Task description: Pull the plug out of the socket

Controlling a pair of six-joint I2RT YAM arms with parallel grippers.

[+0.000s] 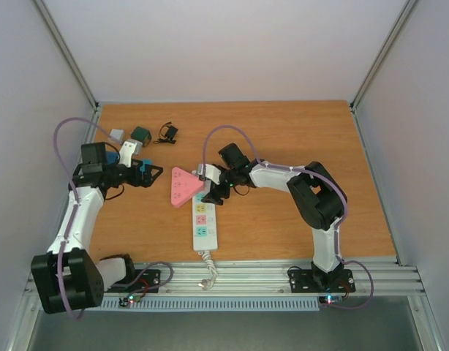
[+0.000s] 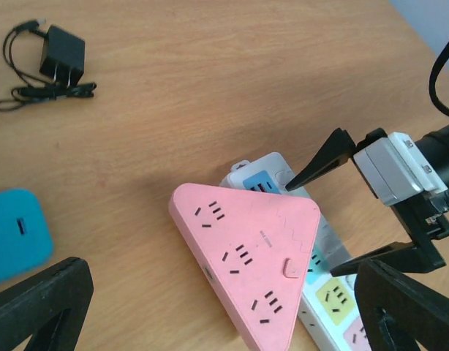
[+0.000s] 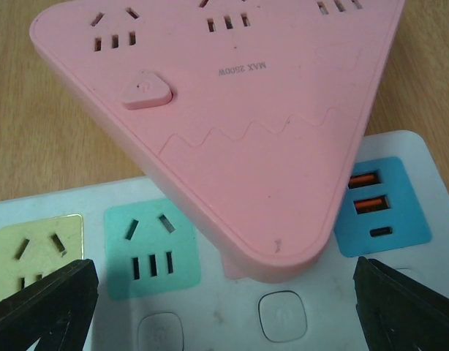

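At mid-table, the right gripper [image 3: 224, 311], wide open and empty, flanks a corner of the plug [image 3: 232, 110] on the socket [image 3: 319, 311]; the left gripper [image 1: 147, 175] gapes, empty.

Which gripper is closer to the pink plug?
Right. The right gripper, open, straddles a corner of the pink plug over the socket; the left gripper sits apart, off the opposite side.

— How's the left arm [image 1: 77, 212] set?
— Rising from its base, bent inward; the left claw [image 1: 155, 175] points right, jaws spread wide.
— And the right arm [image 1: 279, 175]?
— Elbow folded, forearm stretched leftward; the right claw [image 3: 224, 307] tips downward, fingers [image 3: 42, 307] wide apart.
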